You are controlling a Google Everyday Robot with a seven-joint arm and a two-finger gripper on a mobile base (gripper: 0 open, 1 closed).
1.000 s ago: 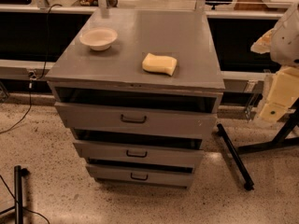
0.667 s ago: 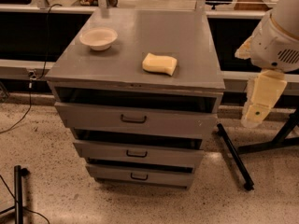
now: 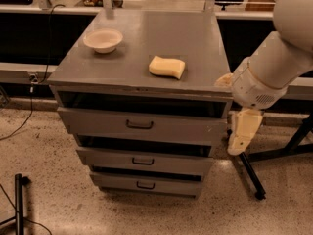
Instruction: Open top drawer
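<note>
The top drawer (image 3: 98, 122) is the widest grey drawer of the cabinet, with a small dark bracket handle (image 3: 140, 125) at its centre. A dark gap shows between its front panel and the cabinet top (image 3: 195, 43). My gripper (image 3: 243, 131) hangs cream-coloured at the end of the white arm (image 3: 274, 67), just off the drawer's right end, at the cabinet's front right corner. It points down and holds nothing that I can see.
A yellow sponge (image 3: 167, 66) and a white bowl (image 3: 103, 39) lie on the cabinet top. Two shallower drawers (image 3: 107, 156) sit below the top one. A black stand leg (image 3: 249, 173) lies on the floor at the right, a black pole (image 3: 19, 204) at the lower left.
My arm and gripper have moved left from the frame's right edge to the cabinet's front right corner. The drawers, sponge and bowl have not moved.
</note>
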